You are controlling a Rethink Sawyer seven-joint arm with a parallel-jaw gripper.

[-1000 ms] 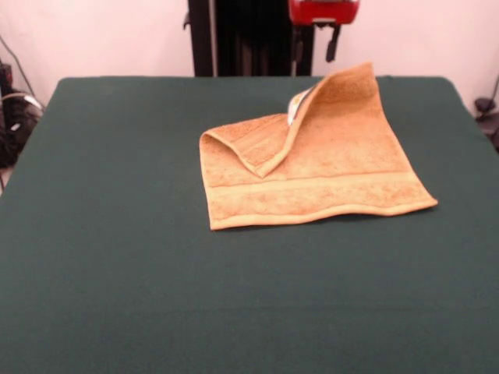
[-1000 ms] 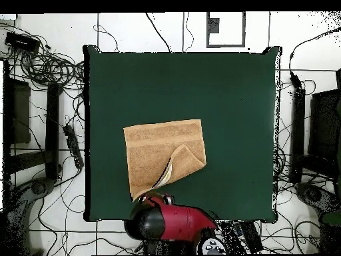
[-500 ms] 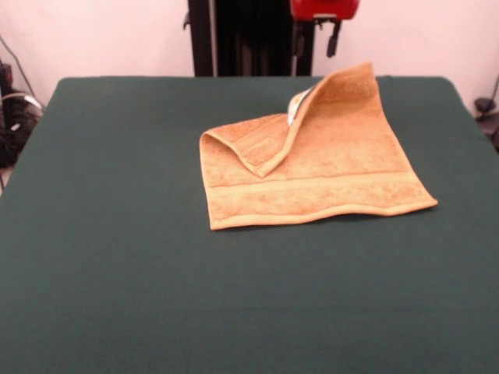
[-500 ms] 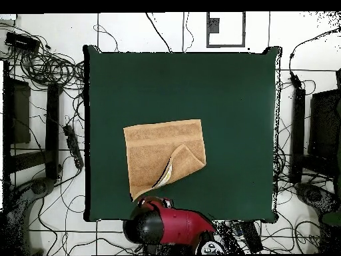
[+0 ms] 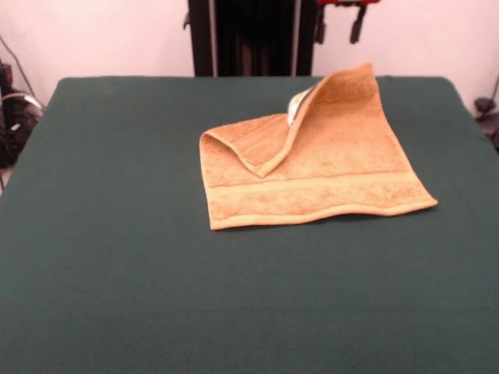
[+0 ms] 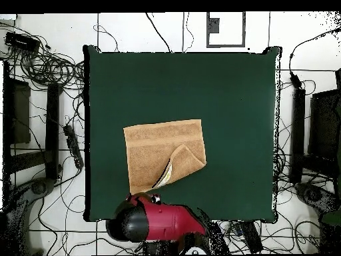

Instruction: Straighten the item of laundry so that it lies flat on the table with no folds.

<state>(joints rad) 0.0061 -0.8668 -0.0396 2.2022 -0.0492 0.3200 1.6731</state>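
Laundry here means one orange-tan towel (image 5: 312,175), lying a little right of centre on the green bench (image 5: 117,234) in the front view, toward the robot's side.

Going from left to right in that view: the left far corner is doubled over onto the towel's own top face, making a triangular flap (image 5: 253,144) whose point reaches toward the middle. Next to it a small white tag (image 5: 295,107) shows at the fold's edge. Right of that, the far edge curls up off the bench into a raised lip (image 5: 347,82). The near border band (image 5: 312,199) and the right near corner lie flat.

I judge the task as partly done at best: most of the cloth is spread, but the folded corner and the lifted edge are left to open out and press down.

The tool (image 5: 339,23) shows only as two dark tips at the top edge, above and behind the towel, touching nothing; whether it is wide or narrow I cannot tell. In the overhead view the red arm (image 6: 156,223) sits at the bench's bottom rim.
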